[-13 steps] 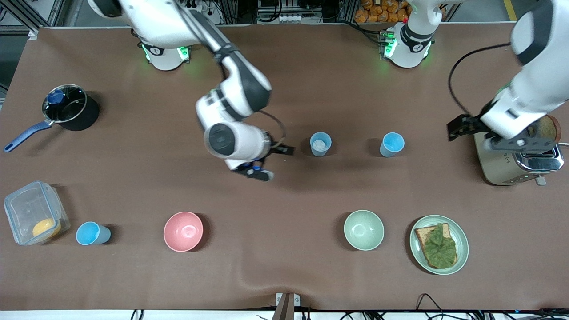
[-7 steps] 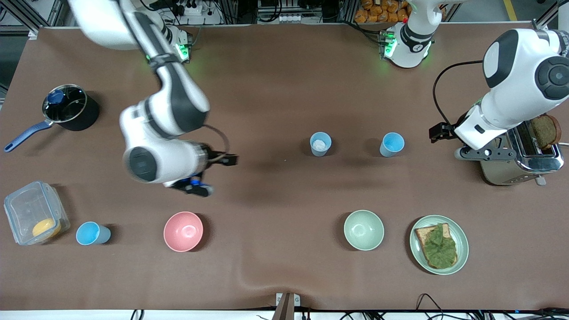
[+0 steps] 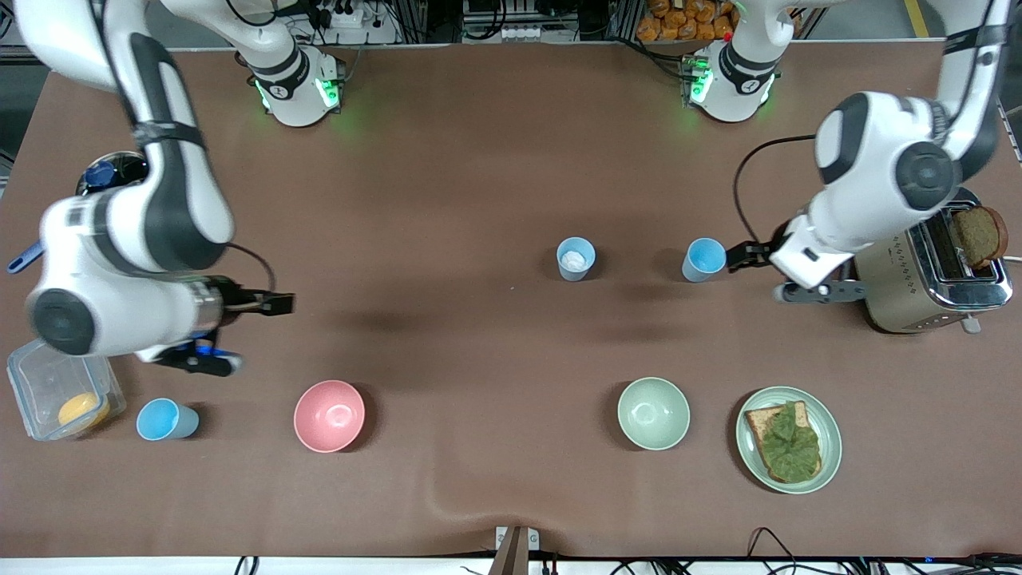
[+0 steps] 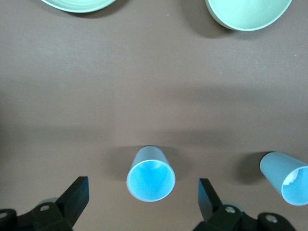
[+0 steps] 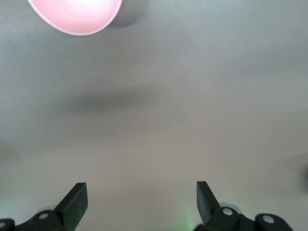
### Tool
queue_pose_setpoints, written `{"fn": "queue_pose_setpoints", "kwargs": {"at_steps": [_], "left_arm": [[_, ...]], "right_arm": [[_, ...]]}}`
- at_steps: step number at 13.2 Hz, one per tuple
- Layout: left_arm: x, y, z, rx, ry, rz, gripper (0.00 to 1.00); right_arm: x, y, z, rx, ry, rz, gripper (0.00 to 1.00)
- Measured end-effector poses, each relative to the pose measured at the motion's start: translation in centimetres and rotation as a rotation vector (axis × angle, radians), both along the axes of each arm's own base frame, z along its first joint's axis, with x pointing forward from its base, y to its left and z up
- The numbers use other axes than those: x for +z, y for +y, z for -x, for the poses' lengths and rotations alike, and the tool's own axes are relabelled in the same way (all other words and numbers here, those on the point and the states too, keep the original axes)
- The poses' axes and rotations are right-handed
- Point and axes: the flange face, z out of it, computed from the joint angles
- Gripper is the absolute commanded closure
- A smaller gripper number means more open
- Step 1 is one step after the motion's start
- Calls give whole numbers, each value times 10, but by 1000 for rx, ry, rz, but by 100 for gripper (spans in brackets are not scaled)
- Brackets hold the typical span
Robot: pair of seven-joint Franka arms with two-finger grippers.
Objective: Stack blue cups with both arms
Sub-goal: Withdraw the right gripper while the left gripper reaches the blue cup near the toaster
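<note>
While both end effectors (image 4: pixel 142 204) (image 5: pixel 142 204) gape empty: 3 blue cups (image 3: pixel 703 259), two of them empty, lettuce-topped toast (image 3: pixel 785 442) on plate (image 3: pixel 830 423).

A black saucepan (image 3: pixel 120 172) with a blue handle sits near the table edge at the right arm's end; a clear plastic container (image 3: pixel 60 391) holding something orange lies nearer the front camera, toward that corner; a pink bowl (image 3: pixel 329 415), a pale green bowl (image 3: pixel 653 413) and a green plate (image 3: pixel 830 435) bearing toast topped with greens (image 3: pixel 786 442) line the camera-side edge; a toaster (image 3: pixel 926 279) stands at the left arm's end.
</note>
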Motion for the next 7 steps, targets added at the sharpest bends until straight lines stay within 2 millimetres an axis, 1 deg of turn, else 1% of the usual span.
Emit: {"fn": "queue_pose_setpoints", "kwargs": {"at_steps": [1,2,3,5,6,7], "left_arm": [[-12,-9,6,-4,-14,1,0],[-26,-16,14,-10,-25,1,0],[-43,-23,24,-19,-29,1,0],[-76,-27,42,-26,-18,-4,0],[-87,-29,49,-27,-7,-5,0],[-94,-34,55,-20,0,-6,0]], "right_arm": [[8,-18,0,9,-10,5,0],[17,-32,2,21,-23,24,0],[30,-40,4,32,-41,50,0],[62,-46,12,43,-89,91,0],[82,-48,19,44,-126,103,0],[104,-52,27,38,-170,111,0]]}}
